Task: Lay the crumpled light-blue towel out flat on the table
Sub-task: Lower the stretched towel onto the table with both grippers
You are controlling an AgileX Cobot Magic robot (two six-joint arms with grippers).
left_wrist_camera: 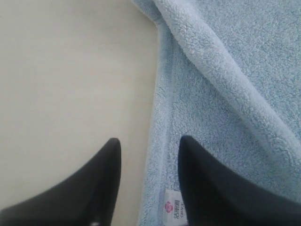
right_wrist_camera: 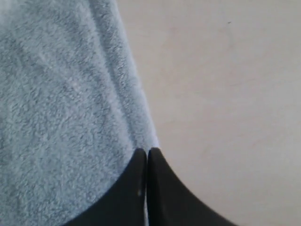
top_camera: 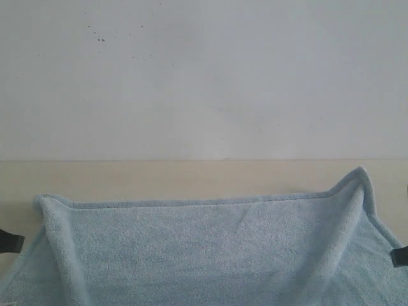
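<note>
The light-blue towel (top_camera: 210,255) lies broadly across the beige table (top_camera: 191,178), its far hem nearly straight. A raised fold runs down near each side, and the far right corner peaks upward. My left gripper (left_wrist_camera: 150,139) is open and straddles the towel's side hem (left_wrist_camera: 162,117), one finger over bare table (left_wrist_camera: 61,80) and the other over the cloth; in the exterior view it (top_camera: 9,241) shows at the left edge. My right gripper (right_wrist_camera: 147,150) is shut above the towel's edge (right_wrist_camera: 136,122), with nothing between the jaws; in the exterior view it (top_camera: 398,256) shows at the right edge.
A white wall (top_camera: 204,76) rises right behind the table's far edge. A small white label with a pink mark (left_wrist_camera: 173,207) is sewn at the towel hem by my left fingers. Bare tabletop (right_wrist_camera: 225,94) lies beside the towel on the right.
</note>
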